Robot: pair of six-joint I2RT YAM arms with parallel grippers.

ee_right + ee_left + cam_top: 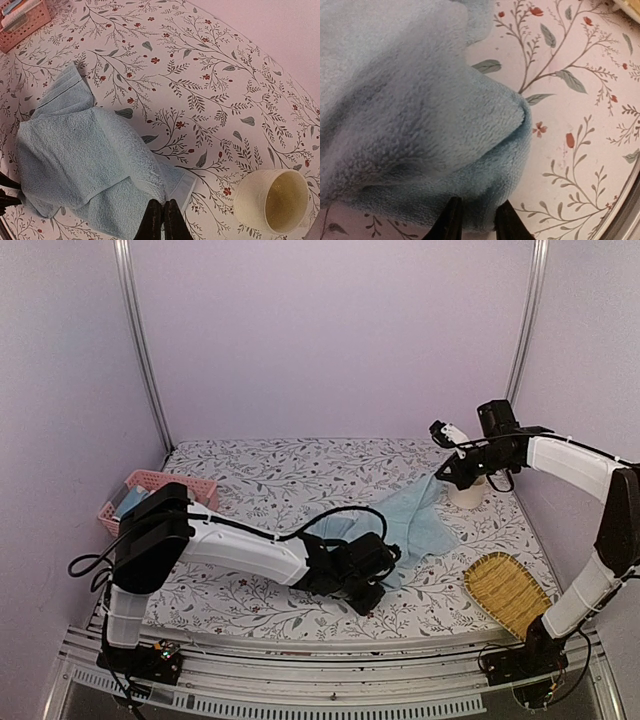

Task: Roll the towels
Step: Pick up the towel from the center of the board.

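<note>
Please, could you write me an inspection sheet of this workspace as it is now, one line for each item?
Surface: floral tablecloth, flat.
Job's things: one light blue towel, partly folded, not rolled.
Clutter: cream mug, upright; woven tray; pink basket, contents unclear.
Grippers: left gripper straddles towel's edge, grip uncertain; right gripper shut, holding towel up.
Cables: black cable looped above left arm.
Surroundings: lilac walls, metal posts.

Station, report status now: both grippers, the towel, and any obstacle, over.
Left gripper: jaws pinch near edge of light blue towel. Right gripper: jaws shut, holding up its far edge. Towel crumpled, not rolled. Cream mug beside far corner.
</note>
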